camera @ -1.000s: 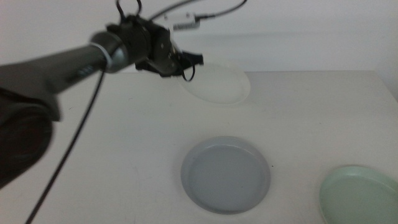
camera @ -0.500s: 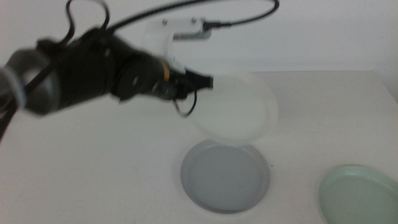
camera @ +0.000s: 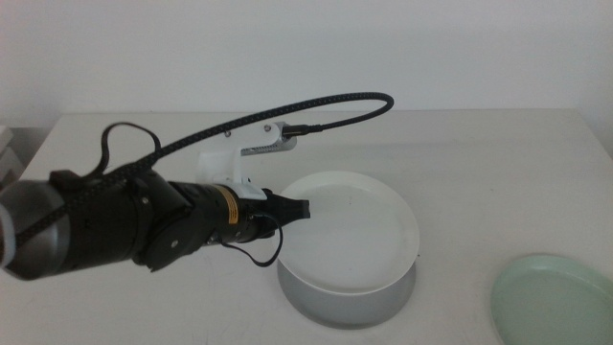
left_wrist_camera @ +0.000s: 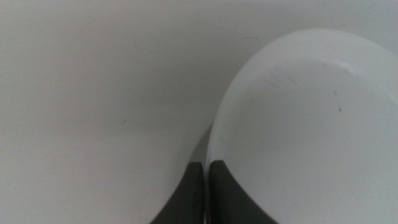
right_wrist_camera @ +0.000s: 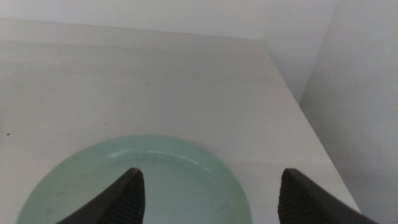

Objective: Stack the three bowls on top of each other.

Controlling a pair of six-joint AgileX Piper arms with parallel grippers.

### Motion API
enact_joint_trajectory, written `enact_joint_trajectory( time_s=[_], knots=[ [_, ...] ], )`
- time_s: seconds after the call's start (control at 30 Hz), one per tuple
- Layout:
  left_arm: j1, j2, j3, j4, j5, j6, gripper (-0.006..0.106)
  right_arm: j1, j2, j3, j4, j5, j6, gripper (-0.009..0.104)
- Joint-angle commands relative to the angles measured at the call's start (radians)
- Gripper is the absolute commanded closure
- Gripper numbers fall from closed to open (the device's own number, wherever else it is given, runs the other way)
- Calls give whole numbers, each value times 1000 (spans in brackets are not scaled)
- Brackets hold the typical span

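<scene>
Bowls, middle view: the cream-white bowl [camera: 350, 230] sits tilted over the grey-blue bowl [camera: 350, 305], of which only the near rim and wall show beneath it. Whether the two touch on the far side I cannot tell. Both lie toward the near edge of the table [camera: 498, 163], about midway along it. My left end effector [camera: 299, 211] reaches in from the left side and is clamped on the cream-white bowl's left rim, with its cable [camera: 287, 110] arching above. The pale mint green bowl [camera: 556, 299] rests flat on the table at the near right corner, well apart from the other two and partly cut off by the frame.

Left wrist view: my two dark jaws stand pressed nearly together, with the cream-white bowl's [left_wrist_camera: 305, 124] rim pinched between them. The bowl's pale inner face fills one side of the picture; bare table surface fills the other.

Right wrist view: my right end effector [right_wrist_camera: 211, 193] hangs over the pale mint green bowl [right_wrist_camera: 137, 180], jaws spread wide and holding nothing. The bowl lies flat beneath them, close to the table's right edge. This arm does not appear in the middle view.
</scene>
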Motion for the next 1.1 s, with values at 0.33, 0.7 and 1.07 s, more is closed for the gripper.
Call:
enact_joint_trajectory(
  time_s=[0.33, 0.7, 1.07],
  knots=[
    [-6, 47, 0, 1, -129, -58, 100, 1, -27, -7, -17, -74, -2, 41],
    [-37, 47, 0, 10, -78, -57, 99, 1, -27, -7, -17, -74, -2, 41],
    [-37, -15, -1, 58, -67, -56, -1, 1, -27, -7, -17, -74, -2, 41]
  ],
)
